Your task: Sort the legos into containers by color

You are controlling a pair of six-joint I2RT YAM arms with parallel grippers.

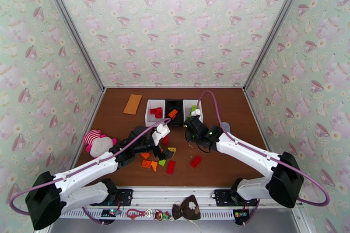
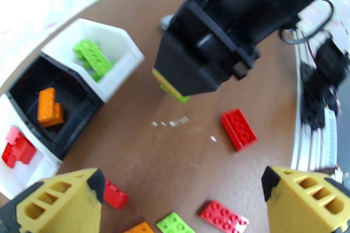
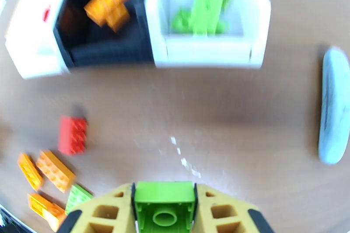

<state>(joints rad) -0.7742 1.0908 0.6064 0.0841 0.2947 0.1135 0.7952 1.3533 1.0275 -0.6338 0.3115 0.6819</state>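
My right wrist camera shows the right claw (image 3: 165, 190) closed on a lime green lego (image 3: 164, 212). The brick sits between the two yellow fingers (image 3: 109, 212), with its hollow underside turned to the lens. From the top view, this claw stands just in front of the right white bin (image 1: 187, 103), near the middle of the far edge of the desk (image 1: 238, 111). How high above the desk it is, I cannot tell.

This bin holds green legos (image 1: 193, 108). Next to it, touching, is the black bin (image 1: 178, 121) with orange legos (image 1: 173, 113). After that comes the left white bin (image 1: 151, 118) with red legos (image 1: 155, 112).

The left claw (image 2: 181, 181) is spread wide and has hold of nothing. It hangs over the loose legos toward the middle of the near edge. Among them I see a red brick (image 1: 195, 161), a second red brick (image 1: 170, 167), an orange brick (image 1: 146, 164) and a small green brick (image 1: 162, 162).

An orange card (image 1: 132, 104) lies to the left of the bins. A striped plush toy (image 1: 98, 143) sits at the left edge. A grey oval thing (image 3: 334, 107) lies to the right of the bins.
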